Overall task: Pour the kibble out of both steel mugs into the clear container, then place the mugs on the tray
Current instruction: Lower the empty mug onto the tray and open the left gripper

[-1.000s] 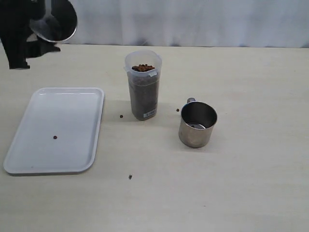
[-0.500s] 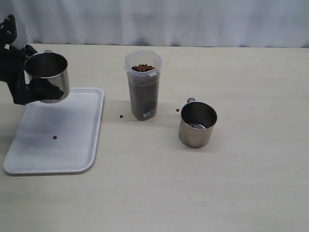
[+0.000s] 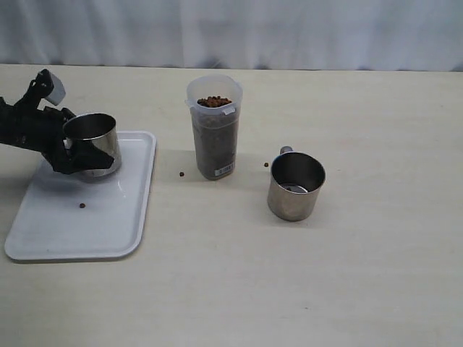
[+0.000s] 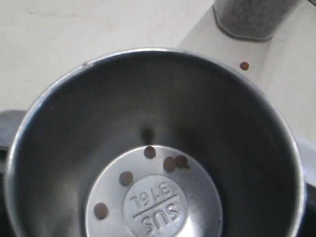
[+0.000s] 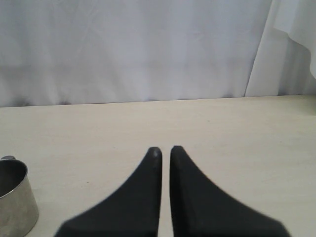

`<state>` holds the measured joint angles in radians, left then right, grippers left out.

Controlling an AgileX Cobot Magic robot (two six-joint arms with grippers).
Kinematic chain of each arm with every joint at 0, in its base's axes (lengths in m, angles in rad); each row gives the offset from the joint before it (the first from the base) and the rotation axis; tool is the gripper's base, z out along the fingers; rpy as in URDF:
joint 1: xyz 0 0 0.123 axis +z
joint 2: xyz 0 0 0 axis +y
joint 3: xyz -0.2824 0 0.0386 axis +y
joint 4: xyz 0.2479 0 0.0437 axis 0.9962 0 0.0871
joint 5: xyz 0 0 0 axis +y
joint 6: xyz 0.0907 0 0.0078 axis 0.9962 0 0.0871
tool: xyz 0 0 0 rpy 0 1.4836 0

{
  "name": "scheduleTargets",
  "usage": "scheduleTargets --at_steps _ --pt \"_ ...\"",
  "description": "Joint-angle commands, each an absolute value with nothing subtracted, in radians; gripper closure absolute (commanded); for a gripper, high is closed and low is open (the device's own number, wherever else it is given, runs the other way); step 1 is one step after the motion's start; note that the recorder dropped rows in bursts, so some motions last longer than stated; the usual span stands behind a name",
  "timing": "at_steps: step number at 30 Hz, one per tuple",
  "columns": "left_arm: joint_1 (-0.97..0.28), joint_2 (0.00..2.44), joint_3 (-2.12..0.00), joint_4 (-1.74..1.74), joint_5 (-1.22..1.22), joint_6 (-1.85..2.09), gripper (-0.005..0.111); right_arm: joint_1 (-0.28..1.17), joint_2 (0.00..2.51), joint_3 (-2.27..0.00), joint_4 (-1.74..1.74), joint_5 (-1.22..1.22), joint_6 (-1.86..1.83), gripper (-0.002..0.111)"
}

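The free steel mug (image 3: 295, 186) stands nearest on the bench (image 3: 362, 275), untouched. Farther back, the left tool (image 3: 74, 152) is spread wide around the held steel mug (image 3: 92, 143), upright at the far part of the tray (image 3: 79, 231). The clear container (image 3: 214, 134) stands just past the tray, nearly full. Only the left wrist view shows a few kibble (image 4: 169, 164) pellets inside the held mug. Only the right wrist view shows the right tool (image 5: 162, 150), its fingers nearly together and gripping nothing.

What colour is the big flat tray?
White all over, with no pattern. The tray shows best in the exterior view.
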<state>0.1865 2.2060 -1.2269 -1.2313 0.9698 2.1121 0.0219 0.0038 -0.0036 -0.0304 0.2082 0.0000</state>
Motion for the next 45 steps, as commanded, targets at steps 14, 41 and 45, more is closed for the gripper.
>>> scheduleTargets --at_steps 14,41,45 --pt "0.173 2.210 -1.234 -1.270 0.970 2.124 0.039 0.015 0.000 0.000 -0.034 0.211 0.000 0.104" --pt "0.175 2.076 -1.234 -1.207 1.090 2.033 0.030 0.015 0.000 0.000 -0.034 0.211 0.000 0.104" --pt "0.175 2.029 -1.234 -1.214 1.085 2.013 0.030 0.015 0.000 0.000 -0.034 0.211 0.000 0.104"
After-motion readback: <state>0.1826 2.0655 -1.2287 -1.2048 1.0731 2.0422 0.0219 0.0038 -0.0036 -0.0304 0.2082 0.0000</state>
